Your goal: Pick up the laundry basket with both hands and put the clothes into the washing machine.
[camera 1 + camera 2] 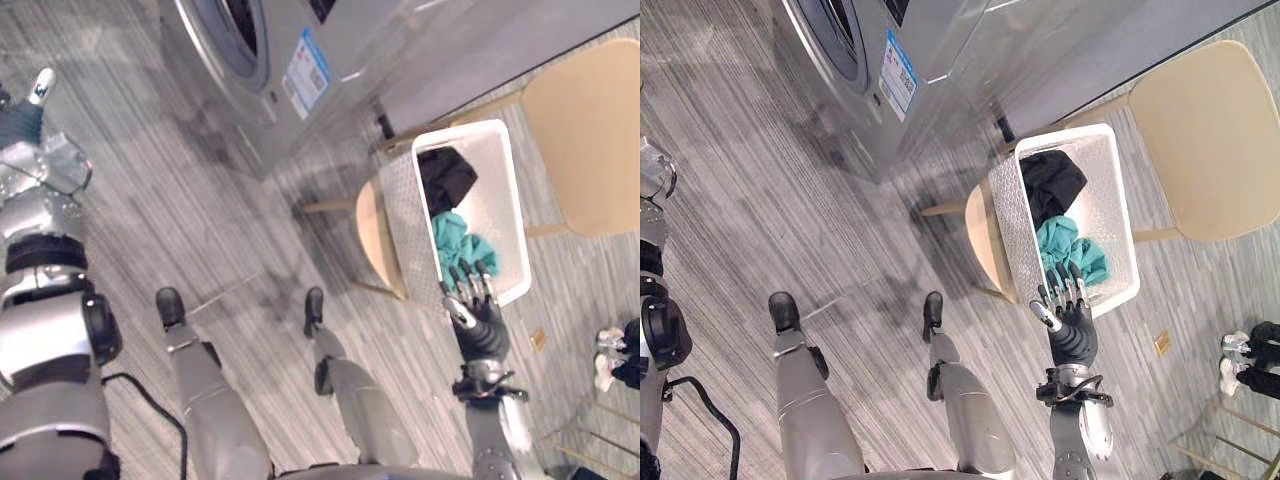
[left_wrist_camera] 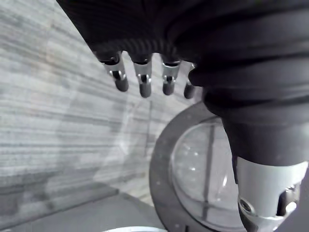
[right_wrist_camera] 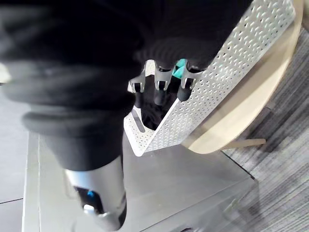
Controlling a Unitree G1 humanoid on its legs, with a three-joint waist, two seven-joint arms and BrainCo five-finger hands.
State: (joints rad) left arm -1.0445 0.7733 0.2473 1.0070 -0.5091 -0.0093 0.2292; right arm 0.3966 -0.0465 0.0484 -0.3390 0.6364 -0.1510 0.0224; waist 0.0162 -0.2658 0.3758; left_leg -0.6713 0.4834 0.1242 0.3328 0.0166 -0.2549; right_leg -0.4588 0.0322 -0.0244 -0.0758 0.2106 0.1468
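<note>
A white perforated laundry basket (image 1: 500,190) stands on a light wooden stool (image 1: 372,235), to the right of the silver washing machine (image 1: 250,60). A black garment (image 1: 445,178) and a teal garment (image 1: 458,240) lie inside it. My right hand (image 1: 478,310) is at the basket's near end, open, its straight fingers (image 3: 159,87) reaching over the rim towards the teal cloth. It holds nothing. My left hand (image 2: 142,77) is far to the left, open and empty, with the washer's round glass door (image 2: 203,169) just past its fingers.
A second light wooden chair (image 1: 585,130) stands right of the basket. A person's shoes (image 1: 612,355) show at the right edge. Grey striped floor (image 1: 180,220) lies between me and the machine.
</note>
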